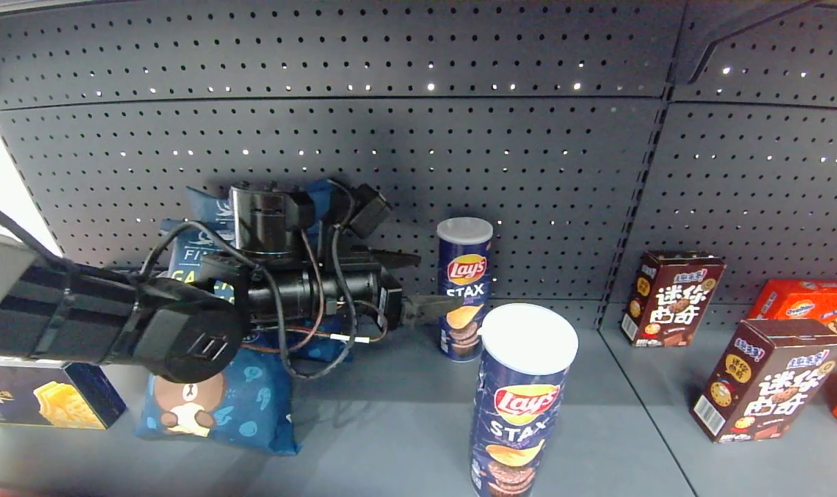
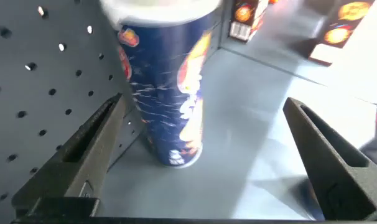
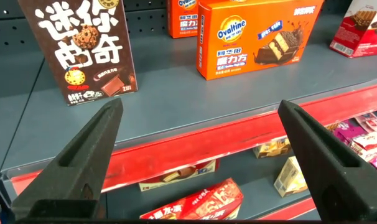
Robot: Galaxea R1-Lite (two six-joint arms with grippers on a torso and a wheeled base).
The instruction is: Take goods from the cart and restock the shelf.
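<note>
Two dark blue chips cans with white lids stand upright on the grey shelf (image 1: 391, 428). One can (image 1: 465, 290) is near the pegboard back, the other can (image 1: 522, 400) is closer to the front. My left gripper (image 1: 418, 284) is open just left of the back can, with its fingertips close beside it and nothing held. In the left wrist view that can (image 2: 167, 87) stands just beyond the open left gripper (image 2: 204, 102), nearer one finger (image 2: 83, 155). My right gripper (image 3: 200, 109) is open and empty in front of the shelf's red front edge (image 3: 195, 146).
Blue snack bags (image 1: 218, 407) and a dark box (image 1: 45, 397) lie under my left arm. Brown cookie boxes (image 1: 670, 298) (image 1: 764, 390) and orange boxes (image 1: 812, 304) stand on the right bay. The right wrist view shows a brown box (image 3: 83, 50), orange boxes (image 3: 257, 37) and goods on a lower shelf (image 3: 195, 202).
</note>
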